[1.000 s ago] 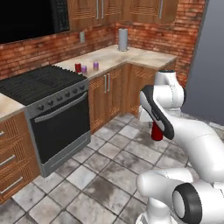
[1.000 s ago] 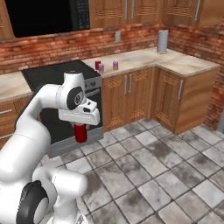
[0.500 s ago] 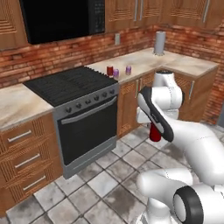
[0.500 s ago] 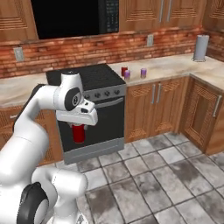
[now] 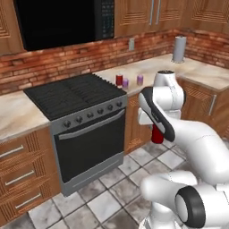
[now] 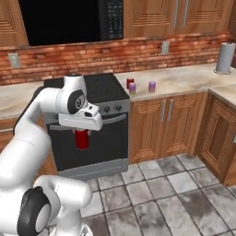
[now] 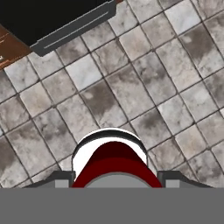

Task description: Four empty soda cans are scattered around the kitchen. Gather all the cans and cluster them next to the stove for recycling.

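Soda cans first: you carry a red can (image 6: 82, 138) pinched in the end effector (image 6: 82, 133), hanging low under the hand in front of the oven door, well above the tile floor (image 7: 131, 83); in the hand view its silver rim and red body (image 7: 111, 159) sit between the finger tips, so the grip looks centred. Three more wait on the bench (image 5: 192, 71) just right of the stove (image 5: 74, 96): a red can (image 5: 119, 80) nearest the cooktop, then two purple cans (image 5: 125, 83) (image 5: 140, 79), close together but apart from one another. From the right base view the same trio reads red (image 6: 130, 83), purple (image 6: 132, 88), purple (image 6: 151, 86). Judgement: this is the last can, and the step in hand is the carry and set-down. To do it well, lift the can clear above bench height before you swing toward the cluster, since the bench edge and stove knobs (image 5: 94, 114) stand between the hand and the goal. Keep the can upright; the grip is near its top, so a fast swing could rock it. Aim for bare bench beside the trio, near but not touching, coming down from above so the fingers don't knock a neighbour. Release only once the base sits flat, then withdraw straight up. The paper towel roll (image 5: 179, 49) stands well apart, no concern
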Robot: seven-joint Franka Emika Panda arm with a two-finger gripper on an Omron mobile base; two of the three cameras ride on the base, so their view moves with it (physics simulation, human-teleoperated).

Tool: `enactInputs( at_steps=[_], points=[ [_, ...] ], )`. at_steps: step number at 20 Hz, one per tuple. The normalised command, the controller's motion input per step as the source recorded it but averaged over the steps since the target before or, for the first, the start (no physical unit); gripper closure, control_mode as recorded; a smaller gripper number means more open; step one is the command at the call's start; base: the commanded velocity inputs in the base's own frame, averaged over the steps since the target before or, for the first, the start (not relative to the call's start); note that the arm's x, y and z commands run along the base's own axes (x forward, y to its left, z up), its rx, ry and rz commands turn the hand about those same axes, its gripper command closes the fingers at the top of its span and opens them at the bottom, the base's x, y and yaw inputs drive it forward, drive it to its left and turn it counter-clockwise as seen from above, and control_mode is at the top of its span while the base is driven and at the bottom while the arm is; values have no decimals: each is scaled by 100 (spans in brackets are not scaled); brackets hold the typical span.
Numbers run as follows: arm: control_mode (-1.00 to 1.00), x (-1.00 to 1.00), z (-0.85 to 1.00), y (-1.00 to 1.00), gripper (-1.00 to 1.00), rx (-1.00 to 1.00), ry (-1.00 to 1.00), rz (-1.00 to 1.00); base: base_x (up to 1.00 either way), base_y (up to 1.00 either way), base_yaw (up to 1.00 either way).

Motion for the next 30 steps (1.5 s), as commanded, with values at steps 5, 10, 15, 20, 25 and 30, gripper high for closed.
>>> enactInputs(
  at_steps=[5,10,15,20,25,30],
  points=[
    [100,0,0,0,100,0,0,0,47,-59,23],
    [100,0,0,0,100,0,0,0,47,-49,27],
    [100,0,0,0,100,0,0,0,44,-48,27],
    [100,0,0,0,100,0,0,0,40,-54,26],
    [100,0,0,0,100,0,0,0,37,-60,24],
    [100,0,0,0,100,0,0,0,44,-56,24]
  ],
)
